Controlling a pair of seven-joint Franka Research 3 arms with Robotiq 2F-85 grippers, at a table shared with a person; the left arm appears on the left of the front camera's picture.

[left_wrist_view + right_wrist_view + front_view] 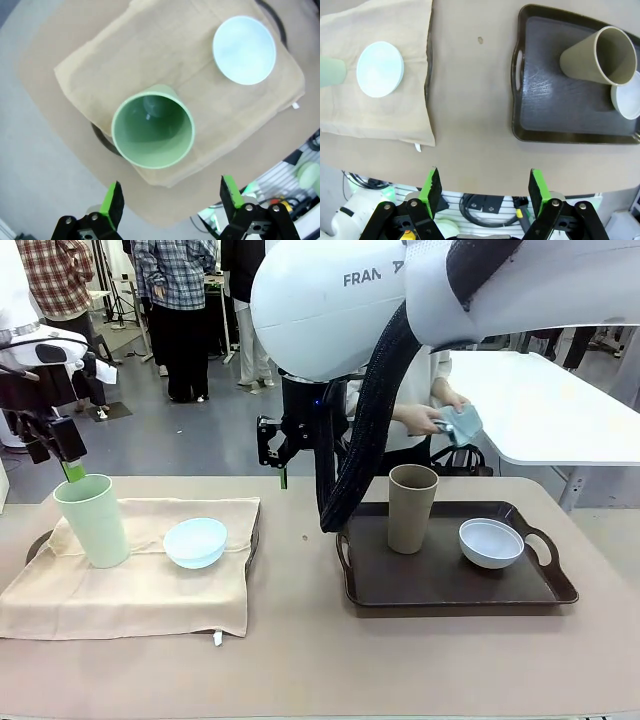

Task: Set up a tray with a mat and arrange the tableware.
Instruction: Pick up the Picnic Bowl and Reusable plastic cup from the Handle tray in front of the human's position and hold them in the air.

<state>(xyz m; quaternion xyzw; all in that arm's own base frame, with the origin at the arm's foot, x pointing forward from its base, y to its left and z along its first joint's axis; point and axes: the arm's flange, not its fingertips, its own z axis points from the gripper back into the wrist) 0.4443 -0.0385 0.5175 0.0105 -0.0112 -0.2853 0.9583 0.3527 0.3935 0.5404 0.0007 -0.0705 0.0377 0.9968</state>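
A beige mat [130, 580] covers the left tray [36, 544]. On it stand a pale green cup [90, 520] and a light blue bowl [195, 542]. My left gripper [58, 452] hangs open just above and behind the green cup [152, 132], empty, as the left wrist view shows [172, 197]. The dark brown right tray [440, 575] has no mat and carries a tan cup [412, 507] and a white bowl [491, 542]. My right gripper [283, 472] hovers open over the table between the trays, empty [485, 185].
Across the table a person's hands hold a folded light blue cloth [462, 425]. Bare tabletop [300, 640] lies between the trays and along the near edge. A white table [560, 410] stands behind at the right, and people stand farther back.
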